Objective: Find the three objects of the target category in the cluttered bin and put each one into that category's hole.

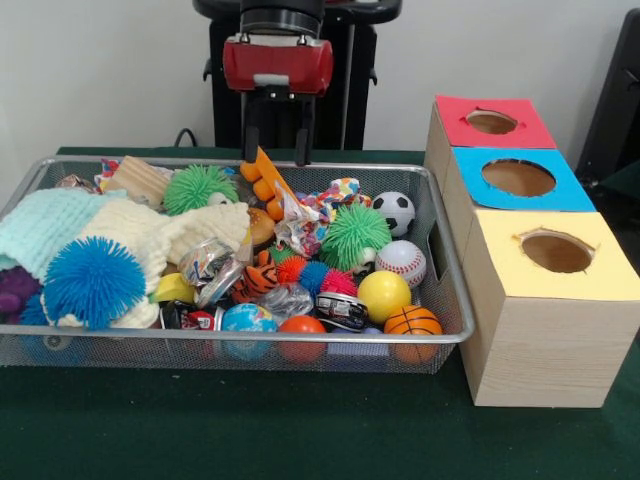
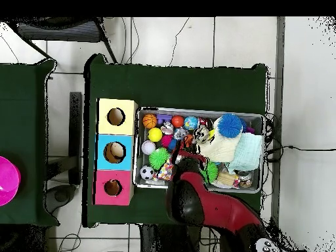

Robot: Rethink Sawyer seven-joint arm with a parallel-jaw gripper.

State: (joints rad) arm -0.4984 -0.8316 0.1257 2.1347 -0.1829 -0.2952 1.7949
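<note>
My gripper point(image 1: 279, 150) hangs over the far edge of the wire bin point(image 1: 452, 300), fingers apart, nothing between them, above the orange toy point(image 1: 266, 184) near the far rim. The bin sits on the green tabletop point(image 1: 300, 430), packed with clutter. Balls sit mostly at its right side: soccer ball point(image 1: 394, 212) far right, baseball point(image 1: 401, 262) just nearer, yellow ball point(image 1: 383, 295) nearer still, basketball point(image 1: 412, 322) at the near right corner, small orange ball point(image 1: 302, 326) and a globe ball point(image 1: 248, 319) along the near wall. Spiky toys: green spiky ball point(image 1: 354, 235) mid-bin, another green spiky ball point(image 1: 199, 187) at the far side, big blue spiky ball point(image 1: 93, 280) near left. White knit cloth point(image 1: 150, 235) and mint knit cloth point(image 1: 45, 225) cover the left half. Right of the bin stands the wooden box row: red hole box point(image 1: 491, 122) farthest, blue hole box point(image 1: 518, 178) in the middle, yellow hole box point(image 1: 556, 252) nearest. From what shows of the three holes, nothing sits in them. In the overhead view my red arm point(image 2: 210, 210) reaches over the bin's edge.
</note>
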